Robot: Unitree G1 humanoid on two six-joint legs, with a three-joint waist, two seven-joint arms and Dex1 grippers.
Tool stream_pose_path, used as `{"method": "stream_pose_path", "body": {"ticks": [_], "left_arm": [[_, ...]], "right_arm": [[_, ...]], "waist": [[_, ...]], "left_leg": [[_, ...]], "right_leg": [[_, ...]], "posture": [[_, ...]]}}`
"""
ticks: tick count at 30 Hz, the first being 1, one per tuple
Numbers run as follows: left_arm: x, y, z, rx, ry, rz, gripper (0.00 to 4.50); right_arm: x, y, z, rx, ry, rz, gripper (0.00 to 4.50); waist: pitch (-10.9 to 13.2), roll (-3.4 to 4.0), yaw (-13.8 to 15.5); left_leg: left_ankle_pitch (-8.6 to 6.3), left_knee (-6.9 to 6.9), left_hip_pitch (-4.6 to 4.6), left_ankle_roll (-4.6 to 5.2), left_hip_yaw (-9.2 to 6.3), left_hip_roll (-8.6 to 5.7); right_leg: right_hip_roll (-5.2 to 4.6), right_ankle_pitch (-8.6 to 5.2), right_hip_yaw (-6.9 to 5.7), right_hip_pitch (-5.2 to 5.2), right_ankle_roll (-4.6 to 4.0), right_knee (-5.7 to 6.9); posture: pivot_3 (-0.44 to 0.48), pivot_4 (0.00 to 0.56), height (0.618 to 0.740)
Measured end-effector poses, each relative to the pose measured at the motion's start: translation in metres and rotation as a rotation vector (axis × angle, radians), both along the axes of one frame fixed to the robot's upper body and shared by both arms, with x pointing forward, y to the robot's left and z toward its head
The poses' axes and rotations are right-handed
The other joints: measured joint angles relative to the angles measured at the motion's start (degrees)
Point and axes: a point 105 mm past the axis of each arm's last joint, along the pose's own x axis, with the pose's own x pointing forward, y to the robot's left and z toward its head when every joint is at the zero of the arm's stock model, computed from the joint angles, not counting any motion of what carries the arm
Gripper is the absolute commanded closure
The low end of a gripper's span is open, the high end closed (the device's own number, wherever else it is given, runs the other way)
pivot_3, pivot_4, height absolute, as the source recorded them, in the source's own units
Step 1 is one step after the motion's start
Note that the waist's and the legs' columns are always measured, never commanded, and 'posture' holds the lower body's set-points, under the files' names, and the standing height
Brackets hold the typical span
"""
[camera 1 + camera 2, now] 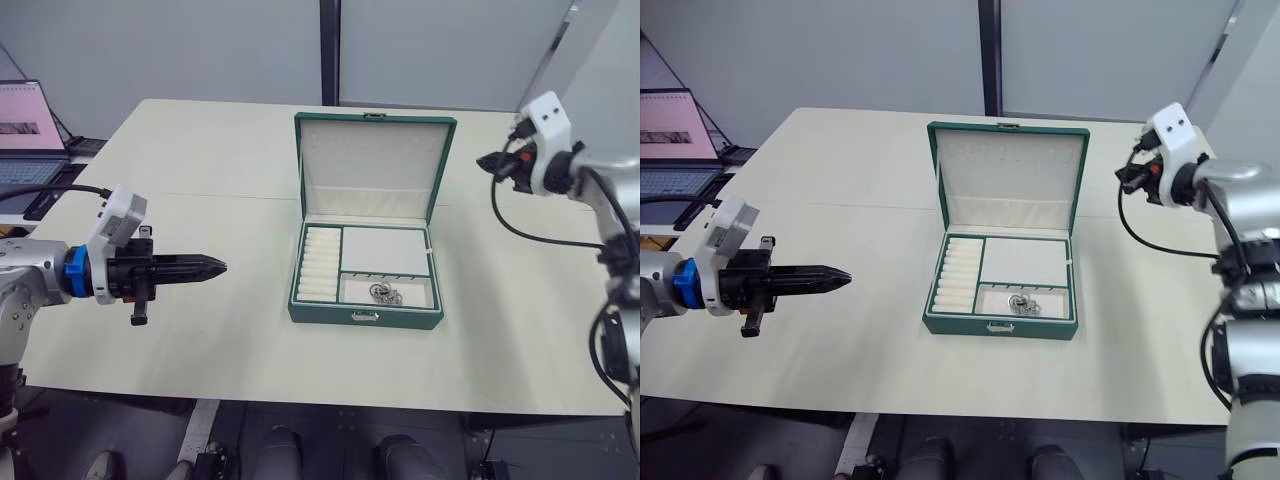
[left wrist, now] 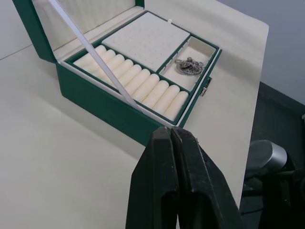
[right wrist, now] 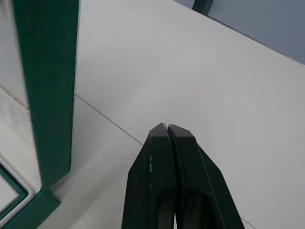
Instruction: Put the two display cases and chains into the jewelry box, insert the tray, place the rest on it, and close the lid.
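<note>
Jewelry box [image 1: 365,300] sits mid-table [image 1: 200,340], clasp side toward the robot. Lid [image 1: 372,165] stands upright, open, cream lining facing forward. A white ribbon strap runs from lid to box wall on the left side, seen in the left wrist view.

Tray [image 1: 368,265] is seated in the box, flush under the green rim: ring rolls down the left column, flat dotted pad upper right, small compartment lower right. Chains [image 1: 386,294] lie bunched in that lower right compartment, a silver cluster touching the cream floor.

Clearance: wide bare tabletop on both sides of the box and in front of it. Table's near edge runs well clear of the box front. Behind the lid there is more open table up to the far edge. Laptop [image 1: 25,130] sits off the table's far left corner, well apart from everything.

Left gripper [image 1: 210,266] hovers over the left part of the table, pointing at the box's left wall, well apart from it. Fingers [image 2: 164,157] pressed together, nothing between them.

Right gripper [image 3: 167,130] is up by the lid's right edge, near it but not touching, over bare table. Fingers together, empty.
</note>
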Motion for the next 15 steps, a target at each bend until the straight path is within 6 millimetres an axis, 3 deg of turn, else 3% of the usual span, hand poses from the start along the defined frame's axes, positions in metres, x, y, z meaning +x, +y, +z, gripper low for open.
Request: {"method": "stream_pose_path", "body": {"ticks": [4,8,15], "left_arm": [[-0.001,-0.003,0.0,0.004,-0.012,0.003,4.44],[-0.001,-0.002,-0.003,0.001,-0.004,0.02,4.44],[-0.001,-0.003,-0.002,0.001,-0.018,0.016,4.44]], "right_arm": [[0.012,0.021,0.013,0.002,-0.057,0.061,4.44],[0.016,0.035,0.005,0.022,-0.042,0.108,4.44],[0.009,0.054,0.016,0.05,-0.047,0.217,4.44]], "waist": [[0.0,0.0,-0.66],[0.01,0.01,-0.71],[0.03,0.04,-0.77]], "left_leg": [[0.03,-0.06,0.03,-0.06,0.0,0.05],[0.12,-0.05,0.03,-0.21,0.02,0.05],[0.12,-0.05,0.03,-0.21,0.02,0.07]], "right_leg": [[0.02,0.0,-0.03,0.0,0.0,-0.04],[0.0,0.0,-0.06,0.01,0.0,-0.02],[0.01,0.0,-0.06,0.0,0.0,0.03]], "posture": [[0.0,0.15,0.74],[0.0,0.15,0.74],[0.0,0.15,0.74]]}}
